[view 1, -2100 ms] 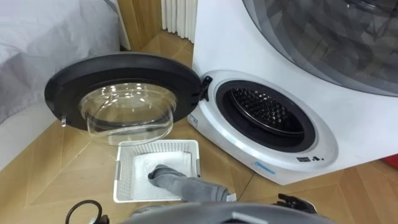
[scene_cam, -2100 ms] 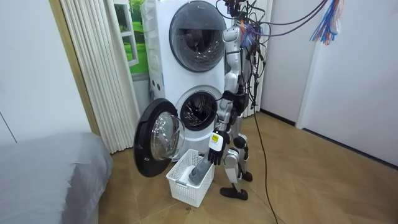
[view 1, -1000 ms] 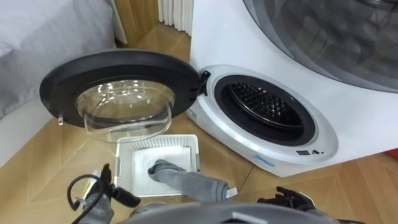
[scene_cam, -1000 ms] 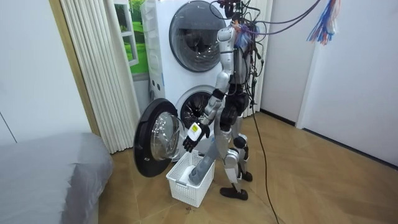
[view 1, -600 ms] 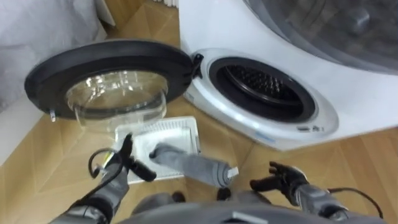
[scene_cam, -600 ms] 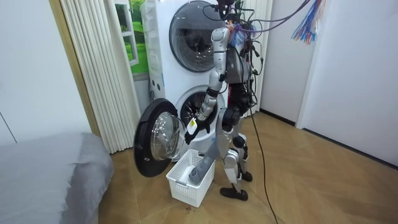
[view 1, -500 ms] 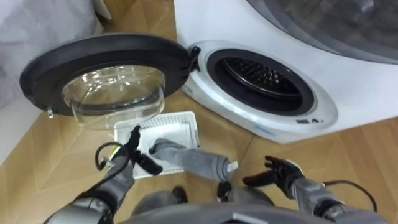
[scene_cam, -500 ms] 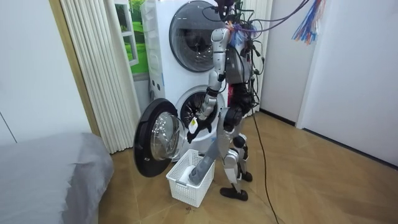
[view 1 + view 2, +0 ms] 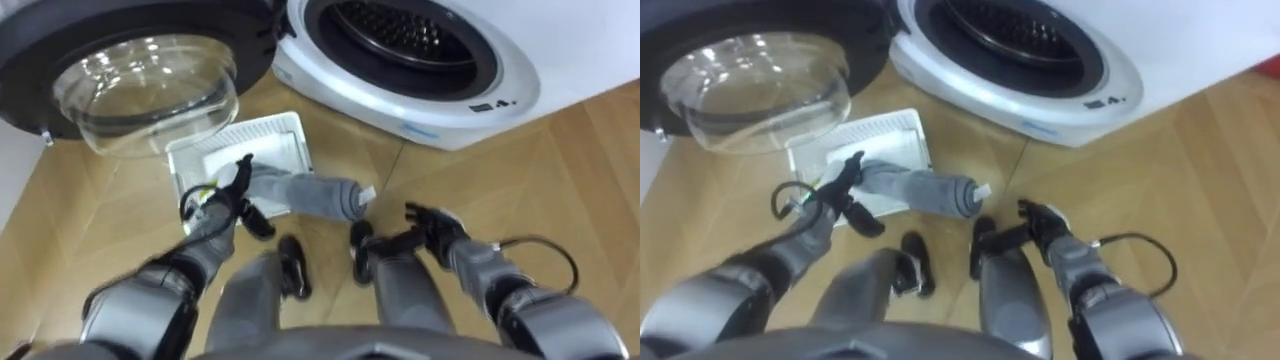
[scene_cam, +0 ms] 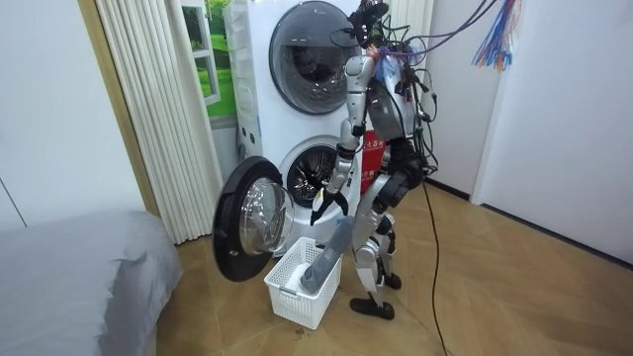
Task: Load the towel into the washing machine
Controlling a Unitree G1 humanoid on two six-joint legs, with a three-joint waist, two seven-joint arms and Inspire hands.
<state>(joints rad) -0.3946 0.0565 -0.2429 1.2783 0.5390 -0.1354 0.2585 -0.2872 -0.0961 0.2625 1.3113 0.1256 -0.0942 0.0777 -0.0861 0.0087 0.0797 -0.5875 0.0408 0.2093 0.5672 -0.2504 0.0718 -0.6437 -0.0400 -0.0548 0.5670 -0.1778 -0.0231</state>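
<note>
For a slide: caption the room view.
Robot leans over the white basket by the open washing machine, left hand above the grey towel.

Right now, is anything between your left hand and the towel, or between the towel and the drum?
Nothing visible. The open left hand hovers right beside the grey towel, which leans out of the white basket. The washer door stands wide open to the left, and the drum opening is unobstructed.
</note>
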